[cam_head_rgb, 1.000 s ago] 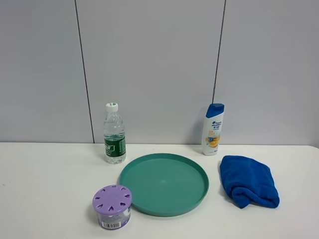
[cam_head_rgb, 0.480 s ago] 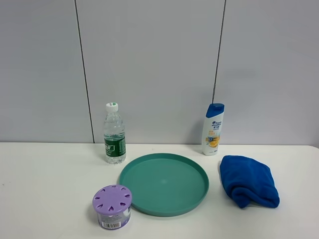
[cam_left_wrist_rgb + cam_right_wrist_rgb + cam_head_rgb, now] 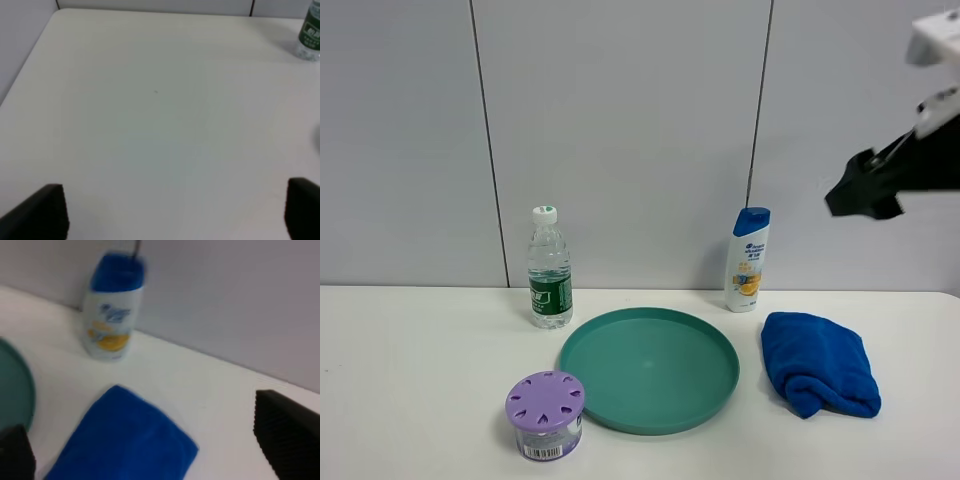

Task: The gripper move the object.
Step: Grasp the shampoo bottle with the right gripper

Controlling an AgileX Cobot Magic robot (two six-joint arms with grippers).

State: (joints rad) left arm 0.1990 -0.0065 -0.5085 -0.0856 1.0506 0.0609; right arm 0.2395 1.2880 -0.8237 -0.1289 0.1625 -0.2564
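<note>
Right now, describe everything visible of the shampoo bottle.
The shampoo bottle is white plastic with a shut blue flip cap and a blue and orange-yellow label. It stands upright at the back of the white table, just behind the blue towel and apart from it. Nothing touches it but the table.

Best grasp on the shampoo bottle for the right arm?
Grip the shampoo bottle across its white body below the blue cap, coming from the front: it stands upright close to the wall, with the blue towel lying in front to its right. The right gripper is open, higher up.
</note>
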